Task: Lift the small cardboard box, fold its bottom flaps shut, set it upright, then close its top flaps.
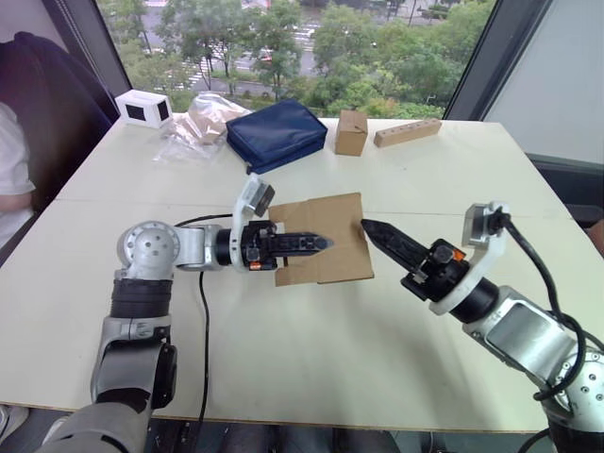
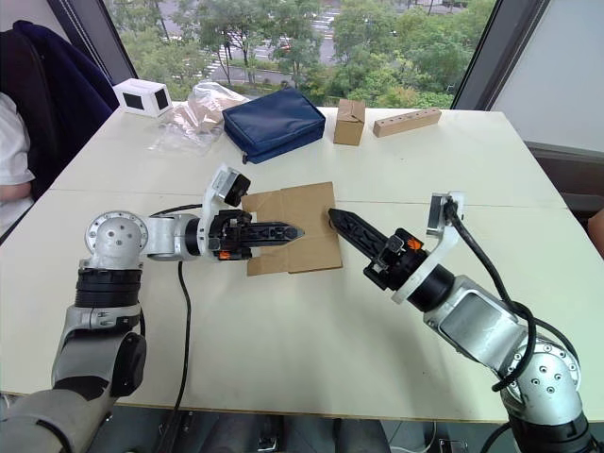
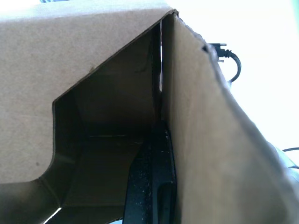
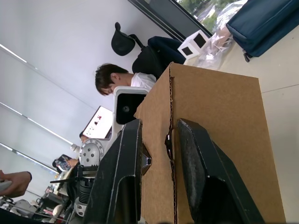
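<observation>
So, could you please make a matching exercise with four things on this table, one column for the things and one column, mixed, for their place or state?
Things:
1. plain brown cardboard box
2. dark blue fabric pouch
3. long tan wooden block
4. small white box with black panels

Places or states:
A. far left corner of the table
B. far right side, beside a smaller brown box
C. between the two grippers
D. far middle, beside a clear plastic bag

Pairs: 1-C, 2-D, 3-B, 4-A

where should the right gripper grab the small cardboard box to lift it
Nowhere, as the small cardboard box is already lifted. The left gripper already reaches in from the left, and holds the box up by a thin cardboard wall.
</observation>
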